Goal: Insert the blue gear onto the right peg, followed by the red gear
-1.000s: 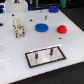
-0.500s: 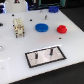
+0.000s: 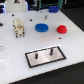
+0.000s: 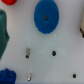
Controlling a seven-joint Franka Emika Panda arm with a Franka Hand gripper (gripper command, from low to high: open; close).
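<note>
Blue gear [image 3: 41,27] lies flat on the white table [image 3: 70,67], untouched, w/ the tool [image 3: 18,28] up above and behind it in the exterior view; tool's opening can't be told, it looks to hold nothing. Red gear [image 3: 61,29] sits beyond the blue. Right peg [image 3: 51,51] on the black plate [image 3: 59,56] is bare, so both insertions remain

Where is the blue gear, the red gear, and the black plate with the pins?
blue gear [image 3: 41,27], exterior view, on its raised middle.
red gear [image 3: 61,29], exterior view, on its top.
black plate [image 3: 35,59], exterior view, on its bare light grey surface.
</note>
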